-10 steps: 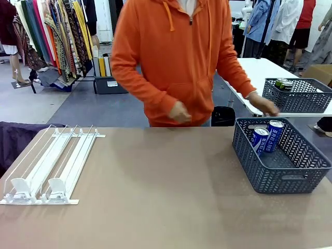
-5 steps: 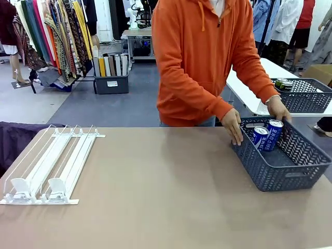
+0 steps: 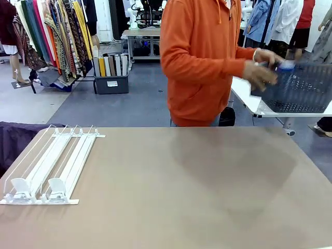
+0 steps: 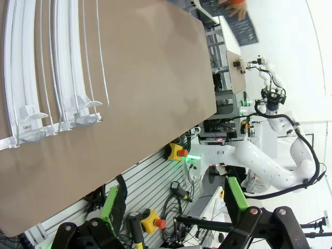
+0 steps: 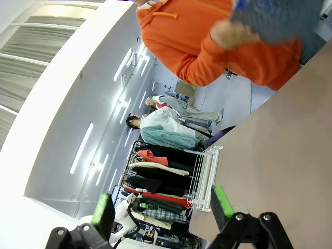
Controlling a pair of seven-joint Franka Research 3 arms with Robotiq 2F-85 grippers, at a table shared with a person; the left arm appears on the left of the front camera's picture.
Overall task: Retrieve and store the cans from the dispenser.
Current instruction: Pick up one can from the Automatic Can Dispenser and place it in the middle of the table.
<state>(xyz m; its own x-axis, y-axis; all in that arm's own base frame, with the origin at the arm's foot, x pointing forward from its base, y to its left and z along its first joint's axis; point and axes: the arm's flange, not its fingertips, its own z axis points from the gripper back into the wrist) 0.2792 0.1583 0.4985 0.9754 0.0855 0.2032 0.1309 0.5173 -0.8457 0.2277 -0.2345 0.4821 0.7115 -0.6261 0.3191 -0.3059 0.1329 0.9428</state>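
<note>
Looks like the tail end of the job, or a reset between rounds, judging by the lanes: dispenser (image 3: 49,166) lying at the near left of the counter (image 3: 181,192) with every rail bare, both white pusher plates slid to the near end, no cans in it. Grey basket (image 3: 301,88) lifted clear of the counter, held up at the far right in the person's hand (image 3: 261,74), blurred with motion; a blue blur at its top edge, perhaps a can, too smeared to say. Second grey basket behind it hard to separate. Next move probably calls for nothing from the arms until cans are loaded into the lanes; then a reach to the near end of a lane, fingers spread round a can's body, upright lift, carry to wherever the basket ends up. Left fingers (image 4: 171,207) spread fully apart, empty, hovering off the near edge of the counter, looking across at the dispenser's rails (image 4: 52,62). Right fingers (image 5: 161,207) likewise wide apart with nothing between the green pads, held above the counter, aimed toward the person's orange sleeve (image 5: 218,46) and the far end of the dispenser.
</note>
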